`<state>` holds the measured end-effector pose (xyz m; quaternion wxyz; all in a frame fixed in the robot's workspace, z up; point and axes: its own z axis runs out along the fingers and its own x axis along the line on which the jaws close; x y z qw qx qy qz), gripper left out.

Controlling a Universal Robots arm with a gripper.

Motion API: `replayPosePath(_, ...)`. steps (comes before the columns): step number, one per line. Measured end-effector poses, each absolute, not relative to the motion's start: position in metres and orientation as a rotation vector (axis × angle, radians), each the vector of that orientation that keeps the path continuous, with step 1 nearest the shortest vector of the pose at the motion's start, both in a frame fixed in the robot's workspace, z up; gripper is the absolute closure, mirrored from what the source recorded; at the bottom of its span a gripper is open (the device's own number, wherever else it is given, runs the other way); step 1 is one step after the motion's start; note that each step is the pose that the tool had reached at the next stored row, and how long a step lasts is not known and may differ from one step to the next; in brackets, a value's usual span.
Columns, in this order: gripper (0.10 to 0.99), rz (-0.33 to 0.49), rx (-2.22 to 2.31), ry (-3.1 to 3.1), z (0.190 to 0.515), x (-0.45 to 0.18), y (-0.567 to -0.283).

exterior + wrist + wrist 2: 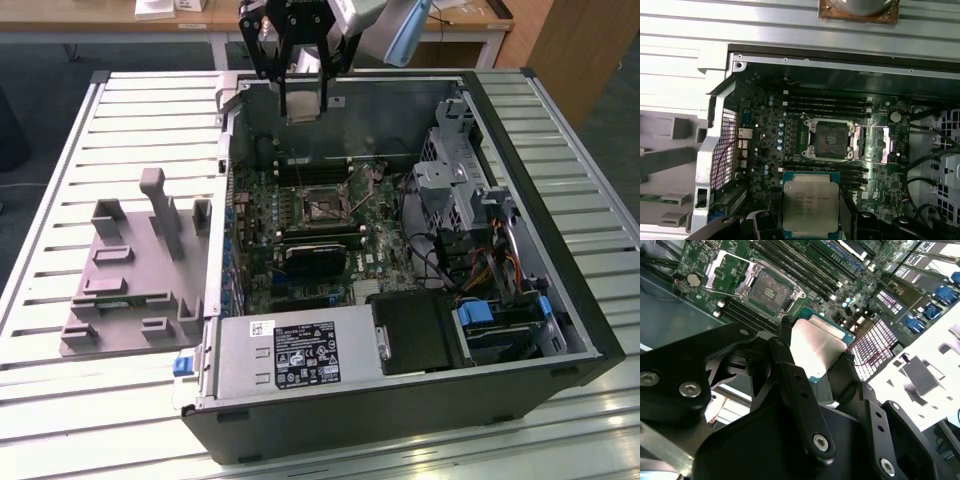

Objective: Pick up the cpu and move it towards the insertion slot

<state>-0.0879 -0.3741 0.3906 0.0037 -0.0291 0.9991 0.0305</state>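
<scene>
Power supply, exterior view: nearest the camera I am seeing the silver power supply [290, 358] at the front of the open computer case [560, 250], with a grey fixture block [135, 265] lying on the slatted table [60, 200] towards the exterior view's left.
Gripper, exterior view: I am holding the gripper [300, 85] up over the far wall of the case, with the cpu [301, 100] hanging pinched between its fingers.
Insertion slot, exterior view: the insertion slot [322, 200] is sitting on the motherboard [300, 230] well below the cpu and nearer the camera.
Gripper, second wrist view: the black fingers [785, 365] are closing narrow on opposite edges of the cpu [817, 350], so I am carrying it, shiny side showing.
Slot, second wrist view: the insertion slot [771, 289] is lying open beyond the chip, its metal frame swung aside next to it, with nothing seated in it.
Chip, first wrist view: the cpu [810, 202] is showing flat in the gripper [810, 220], with the insertion slot [829, 140] apart from it, across a bank of long memory slots [827, 172].
Done so far: I am judging the pick-up finished, since the chip is off every surface and gripped firmly.
Left to do: the chip is partway only; it is hovering clear of the socket, not yet over it.
</scene>
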Motion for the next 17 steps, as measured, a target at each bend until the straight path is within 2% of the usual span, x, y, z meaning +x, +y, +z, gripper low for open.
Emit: replayPosePath(17,0.549,0.096,-0.130,3.131,0.383,-0.071,-0.359)
